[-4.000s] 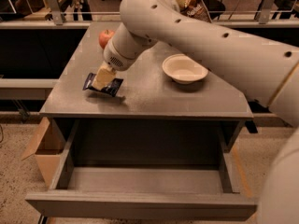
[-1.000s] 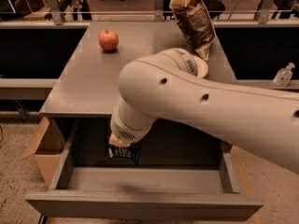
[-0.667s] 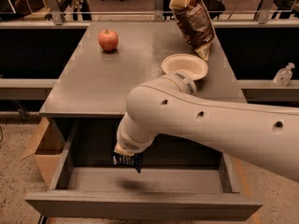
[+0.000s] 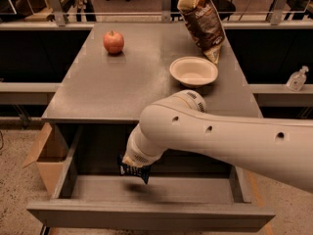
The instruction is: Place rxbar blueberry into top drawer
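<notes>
The top drawer is pulled open below the grey table, its grey inside showing. My gripper hangs over the drawer's left-middle, mostly hidden behind my wrist. It is starting to open around the rxbar blueberry, a dark navy wrapper with pale text that pokes out below the wrist, a little above the drawer floor. A shadow lies on the drawer floor beneath it.
On the table stand a red apple at the back left, a white bowl at the right and a tall brown chip bag behind it. A cardboard box sits on the floor left of the drawer. A sanitizer bottle stands at far right.
My arm has carried the bar from the tabletop down into the open drawer, and it is now holding still there.
</notes>
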Action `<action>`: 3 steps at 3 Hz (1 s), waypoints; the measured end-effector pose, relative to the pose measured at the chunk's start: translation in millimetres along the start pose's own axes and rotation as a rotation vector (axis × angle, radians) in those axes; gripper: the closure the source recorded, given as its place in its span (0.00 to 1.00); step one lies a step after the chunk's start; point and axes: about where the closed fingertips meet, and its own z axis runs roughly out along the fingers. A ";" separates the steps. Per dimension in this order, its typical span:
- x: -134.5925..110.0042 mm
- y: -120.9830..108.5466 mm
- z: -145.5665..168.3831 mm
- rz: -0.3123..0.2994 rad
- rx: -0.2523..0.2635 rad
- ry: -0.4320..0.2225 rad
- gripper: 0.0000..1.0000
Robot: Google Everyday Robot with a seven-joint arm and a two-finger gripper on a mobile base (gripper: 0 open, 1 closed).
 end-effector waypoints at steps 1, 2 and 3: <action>-0.6 0.2 -1.2 -0.002 0.003 0.000 0.59; -1.4 0.4 -2.6 -0.004 0.005 0.000 0.36; -2.1 0.6 -3.8 -0.007 0.008 -0.001 0.13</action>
